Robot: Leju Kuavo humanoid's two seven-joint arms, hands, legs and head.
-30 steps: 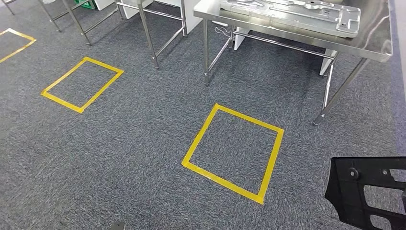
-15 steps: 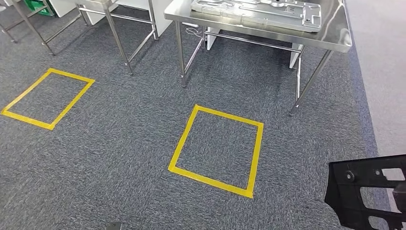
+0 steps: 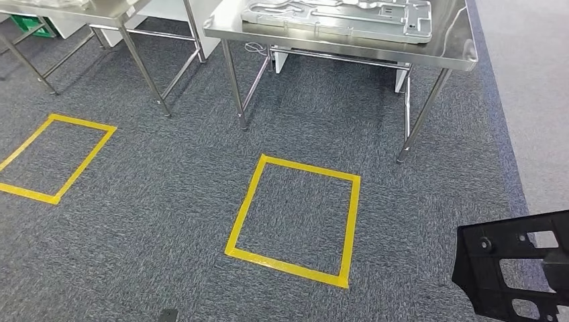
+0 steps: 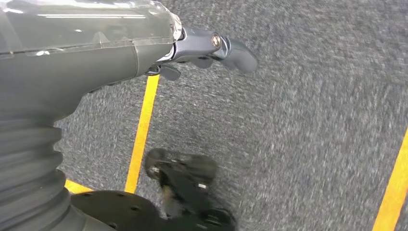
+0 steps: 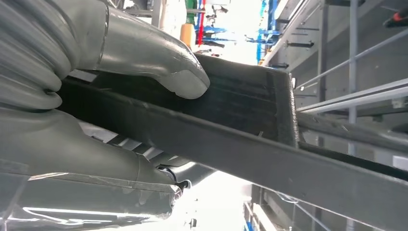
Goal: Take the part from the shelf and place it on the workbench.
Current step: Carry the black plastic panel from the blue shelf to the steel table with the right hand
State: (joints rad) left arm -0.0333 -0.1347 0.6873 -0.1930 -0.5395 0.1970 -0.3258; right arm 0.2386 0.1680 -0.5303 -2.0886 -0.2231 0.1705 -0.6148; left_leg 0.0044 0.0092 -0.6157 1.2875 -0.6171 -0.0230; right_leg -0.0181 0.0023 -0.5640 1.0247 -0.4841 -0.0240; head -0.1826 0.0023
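Gripping 1 black part [image 5: 250, 110], the right hand [image 5: 96, 96] clamps its edge; left hand [image 4: 207, 48] hangs empty, fingers loosely curled, above the carpet between 2 yellow squares [image 3: 293, 220].

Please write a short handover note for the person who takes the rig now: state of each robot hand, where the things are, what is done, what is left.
Right robot hand: grips the black part, thumb pressed on its top face.
Left robot hand: holds nothing, hangs over the carpet beside yellow tape.
Workbench: ahead, beyond the yellow square; a metal plate lies on it.
Done: part is in hand, off the shelf.
Left: reach the workbench and set the part down there.
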